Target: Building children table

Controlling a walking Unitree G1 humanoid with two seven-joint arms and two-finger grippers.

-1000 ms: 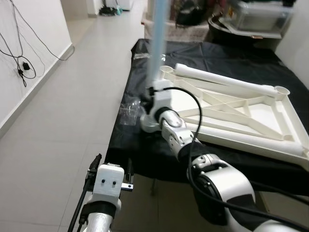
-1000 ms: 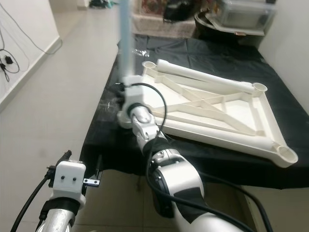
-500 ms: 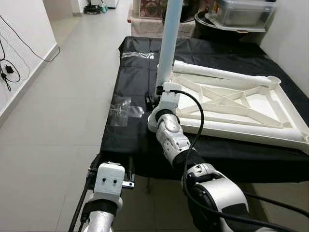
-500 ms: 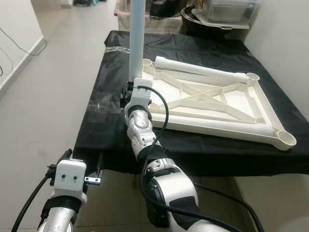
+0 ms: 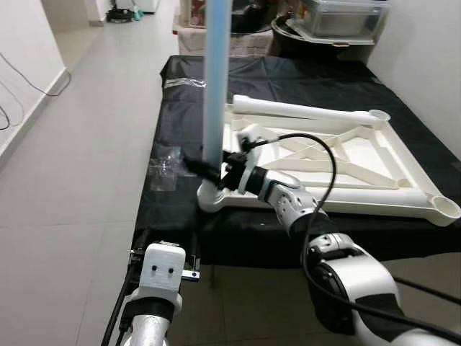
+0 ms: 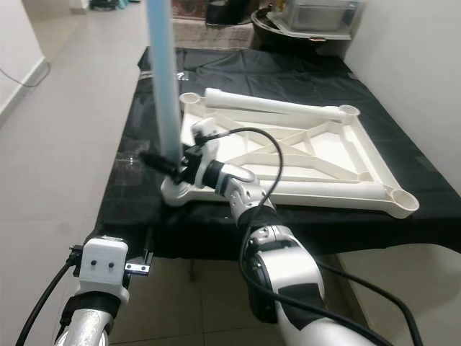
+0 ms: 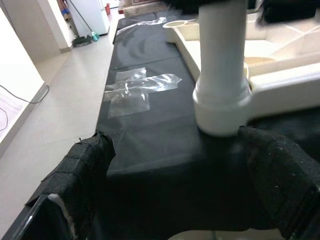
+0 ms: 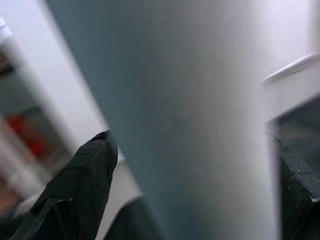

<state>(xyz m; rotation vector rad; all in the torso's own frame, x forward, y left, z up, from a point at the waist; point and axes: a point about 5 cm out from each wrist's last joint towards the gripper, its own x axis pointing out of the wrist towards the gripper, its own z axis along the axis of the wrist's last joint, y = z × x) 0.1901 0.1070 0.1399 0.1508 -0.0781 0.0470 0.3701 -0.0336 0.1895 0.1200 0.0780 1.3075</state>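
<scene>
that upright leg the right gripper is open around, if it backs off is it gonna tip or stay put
The leg stands in the corner socket of the upturned tabletop, so it would probably stay up, if it is fully seated. It looks like a stiff hollow plastic tube, likely light. Being tall and narrow, a sideways knock could lever it out. The right gripper is open around it low, near the socket.

Black cloth (image 5: pixel 317 79) covers the desk. Clear plastic wrap (image 7: pixel 137 90) lies on it. Grey tiled floor (image 5: pixel 79 151) alongside.
</scene>
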